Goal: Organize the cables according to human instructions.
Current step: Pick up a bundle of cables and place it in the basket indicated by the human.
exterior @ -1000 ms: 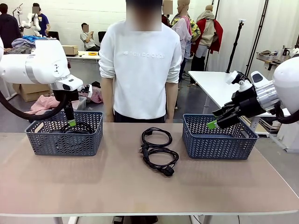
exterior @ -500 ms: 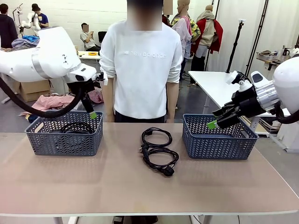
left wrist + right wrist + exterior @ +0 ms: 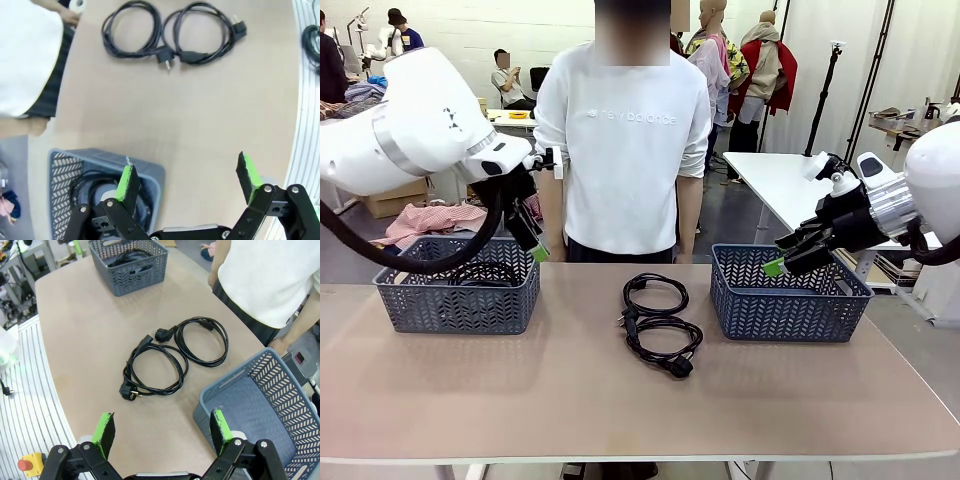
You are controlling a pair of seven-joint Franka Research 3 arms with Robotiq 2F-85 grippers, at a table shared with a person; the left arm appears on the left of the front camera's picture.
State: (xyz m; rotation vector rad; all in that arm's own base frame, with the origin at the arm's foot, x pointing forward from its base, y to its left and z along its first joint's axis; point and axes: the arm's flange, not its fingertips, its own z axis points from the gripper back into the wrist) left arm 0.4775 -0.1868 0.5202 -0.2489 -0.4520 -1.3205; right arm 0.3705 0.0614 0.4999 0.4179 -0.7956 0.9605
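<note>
Left hand spread, empty, above basket's right rim; two cables on tabletop right of basket, close together; right hand spread.

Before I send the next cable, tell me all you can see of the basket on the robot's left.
The left basket is a dark grey, rectangular, open-topped plastic bin with herringbone-perforated walls and a solid rim. It stands upright on the tan table, at its far left. Inside lies coiled black cable; how many coils is unclear. The left gripper hovers open by the basket's right end, apparently clear of it.
</note>
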